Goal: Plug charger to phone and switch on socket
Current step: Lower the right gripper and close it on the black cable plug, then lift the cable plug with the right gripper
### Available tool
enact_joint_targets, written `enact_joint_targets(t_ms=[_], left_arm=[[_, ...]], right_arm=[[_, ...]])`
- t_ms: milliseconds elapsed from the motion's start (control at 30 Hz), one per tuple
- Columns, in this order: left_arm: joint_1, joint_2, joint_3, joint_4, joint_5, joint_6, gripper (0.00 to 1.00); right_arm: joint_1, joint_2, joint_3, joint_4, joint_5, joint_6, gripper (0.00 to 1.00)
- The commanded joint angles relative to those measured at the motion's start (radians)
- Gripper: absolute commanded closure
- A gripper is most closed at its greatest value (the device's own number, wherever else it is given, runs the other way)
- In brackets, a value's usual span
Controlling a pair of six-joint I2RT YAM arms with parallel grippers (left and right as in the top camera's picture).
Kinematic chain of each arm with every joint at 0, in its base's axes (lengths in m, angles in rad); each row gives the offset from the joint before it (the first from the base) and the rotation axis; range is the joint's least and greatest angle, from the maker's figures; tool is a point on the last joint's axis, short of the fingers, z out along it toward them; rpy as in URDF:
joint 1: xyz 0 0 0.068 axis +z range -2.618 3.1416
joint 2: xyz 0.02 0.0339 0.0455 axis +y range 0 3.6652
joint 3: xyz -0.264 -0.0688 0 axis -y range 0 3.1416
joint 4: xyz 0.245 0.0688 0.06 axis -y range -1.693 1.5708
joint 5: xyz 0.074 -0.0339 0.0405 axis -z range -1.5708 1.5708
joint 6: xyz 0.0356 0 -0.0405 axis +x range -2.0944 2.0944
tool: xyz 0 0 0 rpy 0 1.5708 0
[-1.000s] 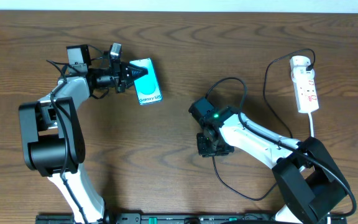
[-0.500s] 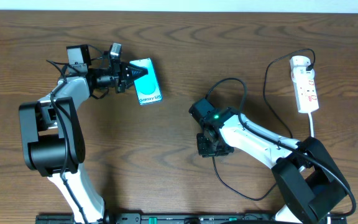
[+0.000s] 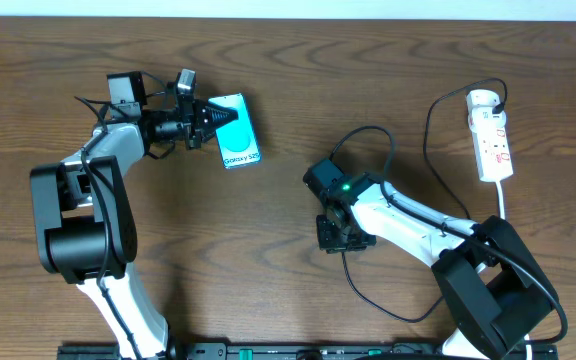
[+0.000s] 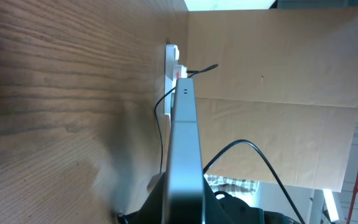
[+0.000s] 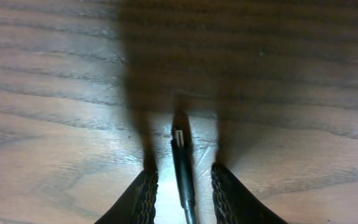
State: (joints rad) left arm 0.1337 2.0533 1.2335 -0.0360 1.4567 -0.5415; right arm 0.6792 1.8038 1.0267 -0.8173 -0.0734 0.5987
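The phone [image 3: 238,143], cyan screen up, is held level well above the table at the back left. My left gripper [image 3: 211,122] is shut on its left edge. In the left wrist view the phone [image 4: 185,149] shows edge-on between the jaws. My right gripper [image 3: 344,236] points down at the table near the middle. The charger's plug tip [image 5: 180,155] lies on the wood between its open fingers [image 5: 143,194], with a gap on each side. The thin charger cable [image 3: 350,270] trails toward the front. The white socket [image 3: 491,135] lies at the back right, with a black plug in its far end.
The socket [image 4: 174,68] also shows far off in the left wrist view, past the phone's end. A thicker black robot cable [image 3: 373,129] loops behind the right wrist. The socket's white cord [image 3: 501,200] runs toward the right arm's base.
The right arm has shifted very slightly. The left arm and the phone have not moved.
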Motion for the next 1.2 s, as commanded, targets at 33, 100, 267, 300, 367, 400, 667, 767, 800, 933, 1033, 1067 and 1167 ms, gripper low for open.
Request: enact_joint_targets(t_ms=[33, 100, 267, 300, 367, 400, 667, 767, 800, 933, 1033, 1067, 1167], left_arm=[[-0.003, -0.013, 0.006, 0.004, 0.024, 0.018, 0.93], [-0.003, -0.013, 0.006, 0.004, 0.024, 0.018, 0.93], [-0.003, -0.013, 0.006, 0.004, 0.024, 0.018, 0.93], [-0.003, -0.013, 0.006, 0.004, 0.024, 0.018, 0.93], [-0.003, -0.013, 0.006, 0.004, 0.024, 0.018, 0.93], [-0.003, -0.013, 0.006, 0.004, 0.024, 0.018, 0.93], [-0.003, -0.013, 0.006, 0.004, 0.024, 0.018, 0.93], [-0.003, -0.013, 0.006, 0.004, 0.024, 0.018, 0.93], [-0.003, -0.013, 0.006, 0.004, 0.024, 0.018, 0.93], [-0.003, -0.013, 0.006, 0.004, 0.024, 0.018, 0.94], [-0.003, -0.013, 0.006, 0.004, 0.024, 0.018, 0.93], [-0.003, -0.013, 0.006, 0.004, 0.024, 0.018, 0.92], [-0.003, -0.013, 0.006, 0.004, 0.024, 0.018, 0.93]], right_arm=[[0.003, 0.033, -0.01, -0.001, -0.024, 0.008, 0.72], [0.003, 0.033, -0.01, -0.001, -0.023, 0.007, 0.72], [0.003, 0.033, -0.01, 0.017, -0.023, 0.007, 0.8], [0.003, 0.033, -0.01, 0.019, -0.023, 0.008, 0.82], [0.003, 0.033, -0.01, 0.019, -0.023, 0.008, 0.85], [0.003, 0.033, -0.01, 0.019, -0.023, 0.007, 0.86], [0.003, 0.033, -0.01, 0.018, -0.023, 0.008, 0.95], [0.003, 0.033, -0.01, 0.018, -0.023, 0.007, 0.96], [0.003, 0.033, -0.01, 0.018, -0.023, 0.007, 0.98], [0.003, 0.033, -0.01, 0.019, -0.023, 0.007, 0.99], [0.003, 0.033, -0.01, 0.021, -0.023, 0.007, 0.99], [0.003, 0.033, -0.01, 0.021, -0.023, 0.007, 0.99], [0.002, 0.033, -0.009, 0.021, -0.023, 0.007, 0.99]])
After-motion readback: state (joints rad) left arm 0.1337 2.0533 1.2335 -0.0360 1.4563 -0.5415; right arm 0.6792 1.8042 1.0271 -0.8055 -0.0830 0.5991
